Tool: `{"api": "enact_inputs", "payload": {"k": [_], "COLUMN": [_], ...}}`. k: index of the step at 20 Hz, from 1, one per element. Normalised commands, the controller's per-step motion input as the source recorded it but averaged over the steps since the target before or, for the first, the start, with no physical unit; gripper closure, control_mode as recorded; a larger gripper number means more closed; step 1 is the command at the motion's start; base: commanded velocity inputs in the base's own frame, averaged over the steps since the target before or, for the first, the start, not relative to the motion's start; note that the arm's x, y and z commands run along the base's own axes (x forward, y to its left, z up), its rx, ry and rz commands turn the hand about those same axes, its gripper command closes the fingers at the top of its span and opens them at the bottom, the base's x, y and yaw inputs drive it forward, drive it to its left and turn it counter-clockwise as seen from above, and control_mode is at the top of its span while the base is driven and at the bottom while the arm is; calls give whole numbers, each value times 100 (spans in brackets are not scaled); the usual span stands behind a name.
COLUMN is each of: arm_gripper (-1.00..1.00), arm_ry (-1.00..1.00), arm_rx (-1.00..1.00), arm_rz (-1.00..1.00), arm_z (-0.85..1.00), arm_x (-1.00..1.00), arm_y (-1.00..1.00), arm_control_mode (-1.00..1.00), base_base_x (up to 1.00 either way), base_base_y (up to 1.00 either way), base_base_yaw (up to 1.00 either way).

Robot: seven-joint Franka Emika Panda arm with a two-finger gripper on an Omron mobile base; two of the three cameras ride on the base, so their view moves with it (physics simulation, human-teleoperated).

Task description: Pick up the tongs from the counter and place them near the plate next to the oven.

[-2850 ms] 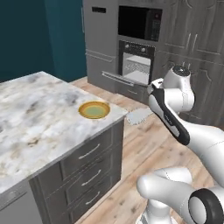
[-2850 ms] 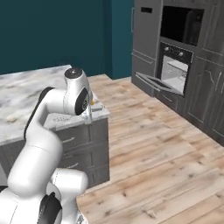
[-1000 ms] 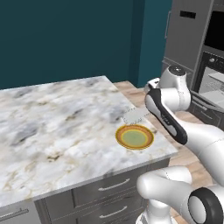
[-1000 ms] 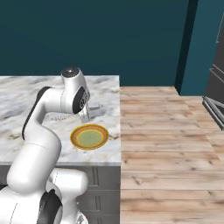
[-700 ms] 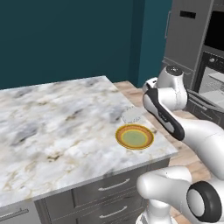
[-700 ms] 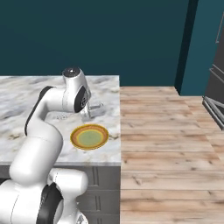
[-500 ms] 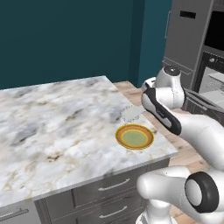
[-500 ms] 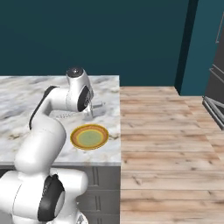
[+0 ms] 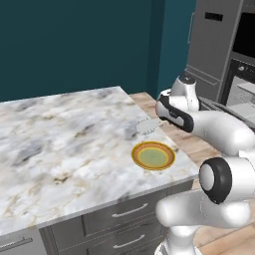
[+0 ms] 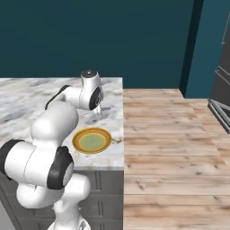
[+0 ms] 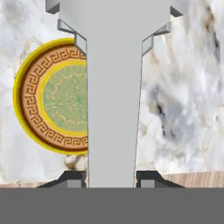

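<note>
one pincer (image 11: 111,177) grips one pair of tongs (image 11: 113,87) just above the marble desk (image 9: 64,144), right beside the one yellow-rimmed plate (image 9: 153,156), with one oven (image 9: 244,74) well apart.

A white robot arm (image 9: 199,124) reaches left over a marble counter (image 9: 60,144). At its tip, pale tongs (image 9: 148,126) (faint against the stone) hang just above the counter's right end. Just in front of the tongs sits a round plate (image 9: 153,156) with a yellow-orange rim and greenish centre, near the counter's front right corner. Behind stands a teal wall (image 9: 74,45); grey cabinets with a dark oven (image 9: 244,55) stand at right.
</note>
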Motion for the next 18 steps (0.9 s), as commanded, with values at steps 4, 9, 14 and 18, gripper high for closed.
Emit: {"api": "enact_inputs", "payload": {"k": [4,9,14,18], "arm_gripper": [100,100,100,100], "arm_ry": [10,8,9,7], "arm_rx": [2,0,0,0], "arm_rz": [0,1,1,0], "arm_z": [-33,-41,-49,-42], "arm_x": [49,31,38,38], "arm_y": [-2,0,0,0], "arm_control_mode": [-100,-100,-100,-100], "base_base_x": [0,0,0,0], "base_base_y": [0,0,0,0], "base_base_yaw": [0,0,0,0]}}
